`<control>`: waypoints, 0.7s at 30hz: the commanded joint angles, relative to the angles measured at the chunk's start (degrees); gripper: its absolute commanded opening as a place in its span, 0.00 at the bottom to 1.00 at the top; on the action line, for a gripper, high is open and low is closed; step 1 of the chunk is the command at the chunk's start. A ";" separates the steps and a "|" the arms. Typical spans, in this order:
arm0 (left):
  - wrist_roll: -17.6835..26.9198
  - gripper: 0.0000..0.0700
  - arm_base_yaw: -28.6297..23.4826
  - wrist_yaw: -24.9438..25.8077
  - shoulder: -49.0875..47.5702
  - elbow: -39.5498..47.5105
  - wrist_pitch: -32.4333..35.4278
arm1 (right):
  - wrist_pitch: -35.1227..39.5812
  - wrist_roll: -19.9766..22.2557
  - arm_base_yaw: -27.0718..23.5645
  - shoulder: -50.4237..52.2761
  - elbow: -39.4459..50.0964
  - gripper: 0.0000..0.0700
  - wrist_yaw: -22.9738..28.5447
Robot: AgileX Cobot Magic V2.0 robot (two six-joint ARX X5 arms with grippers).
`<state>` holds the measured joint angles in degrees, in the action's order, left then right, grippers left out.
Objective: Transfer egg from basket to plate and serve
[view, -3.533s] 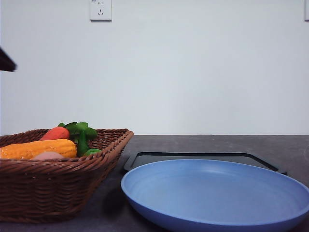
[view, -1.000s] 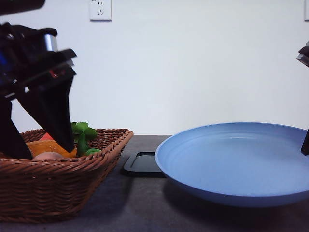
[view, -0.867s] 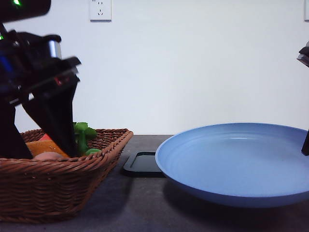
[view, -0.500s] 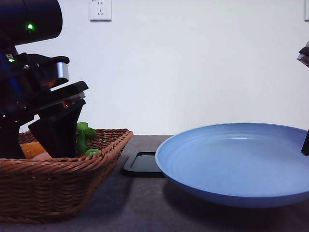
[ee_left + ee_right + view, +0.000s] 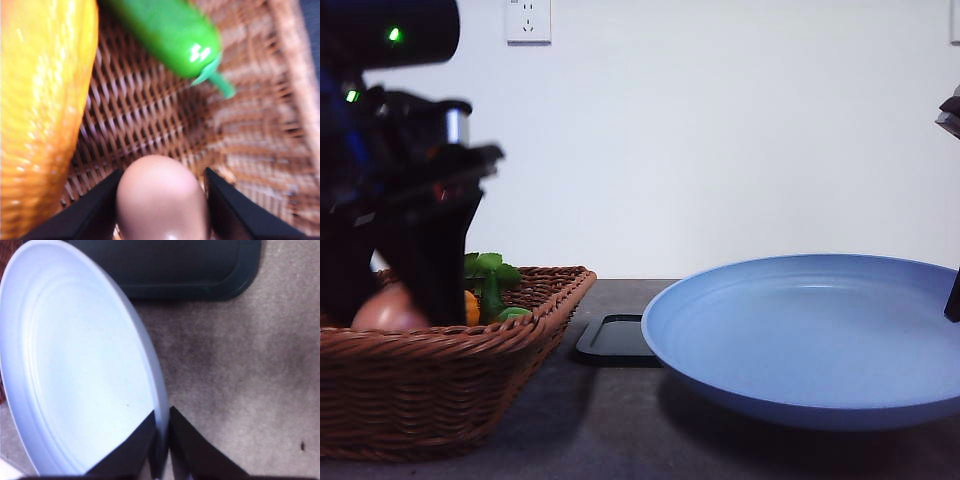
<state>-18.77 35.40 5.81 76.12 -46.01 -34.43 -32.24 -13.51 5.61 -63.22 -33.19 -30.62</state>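
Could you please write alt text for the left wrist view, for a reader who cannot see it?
The left pincer grips a pinkish-brown egg between its black fingers, above the woven basket floor. A corn cob lies to one side and a green pepper beyond.

The left gripper (image 5: 405, 300) is motion-blurred, partly hiding the basket's (image 5: 440, 385) contents. The frame edge crops the plate (image 5: 800, 340).

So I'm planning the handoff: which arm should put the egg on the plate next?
The left. Its gripper is already shut on the egg over the basket. The right gripper is clamped on the rim of the plate, so it probably just holds that steady.
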 commanded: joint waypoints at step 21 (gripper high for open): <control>11.98 0.24 18.36 6.64 6.44 -12.56 22.74 | -3.07 0.85 0.25 -0.35 -0.68 0.00 -4.95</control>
<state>-10.97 52.92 13.13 80.98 -57.65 -12.37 -35.70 -13.40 5.67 -63.20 -33.19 -34.86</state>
